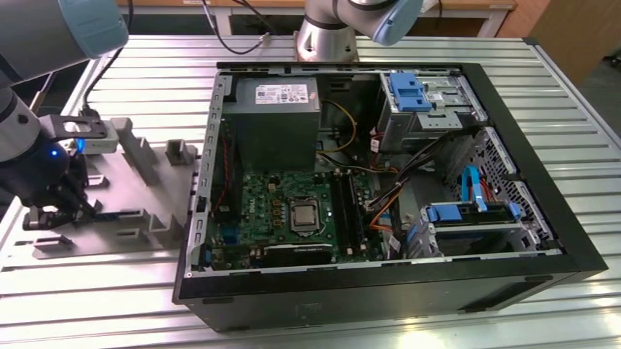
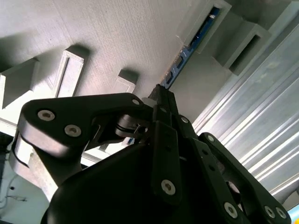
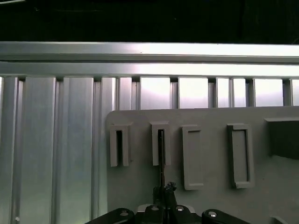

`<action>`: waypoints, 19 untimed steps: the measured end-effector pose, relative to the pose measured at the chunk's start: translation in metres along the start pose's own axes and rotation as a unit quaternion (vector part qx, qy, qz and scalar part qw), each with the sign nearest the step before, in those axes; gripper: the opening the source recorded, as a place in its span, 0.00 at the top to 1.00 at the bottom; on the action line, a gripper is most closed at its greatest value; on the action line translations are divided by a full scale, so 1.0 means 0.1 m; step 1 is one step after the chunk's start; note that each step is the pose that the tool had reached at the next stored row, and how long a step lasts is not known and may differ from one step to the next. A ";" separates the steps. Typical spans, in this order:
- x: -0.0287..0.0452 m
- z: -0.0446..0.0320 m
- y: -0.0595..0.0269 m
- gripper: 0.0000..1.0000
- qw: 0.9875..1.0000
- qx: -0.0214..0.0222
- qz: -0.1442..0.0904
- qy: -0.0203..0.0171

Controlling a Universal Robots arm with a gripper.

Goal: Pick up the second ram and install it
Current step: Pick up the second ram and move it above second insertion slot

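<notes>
on ribbed alu table (image 1: 553,94), grey holder (image 1: 126,182): gripper (image 2: 161,94) fingers (image 2: 166,140) tight on second ram (image 2: 187,52), pc case (image 1: 388,291) alongside

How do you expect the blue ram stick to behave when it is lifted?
Probably stiff and light: the second ram is a thin flat board. Seated on edge in the grey holder, it may bind if the gripper lifts askew.
</notes>
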State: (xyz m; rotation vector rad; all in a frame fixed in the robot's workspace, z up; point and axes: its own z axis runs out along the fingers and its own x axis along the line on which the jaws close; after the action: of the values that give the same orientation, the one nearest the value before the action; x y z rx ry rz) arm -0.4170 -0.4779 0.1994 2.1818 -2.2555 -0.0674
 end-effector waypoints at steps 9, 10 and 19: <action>-0.001 -0.022 0.001 0.88 1.000 0.000 0.007 0.000; -0.001 -0.034 0.001 0.88 1.000 0.000 0.007 0.000; -0.001 -0.036 0.001 0.88 1.000 0.000 0.006 0.000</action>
State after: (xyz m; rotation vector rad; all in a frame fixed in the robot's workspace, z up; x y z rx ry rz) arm -0.4170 -0.4779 0.2030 2.1680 -2.2695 -0.0675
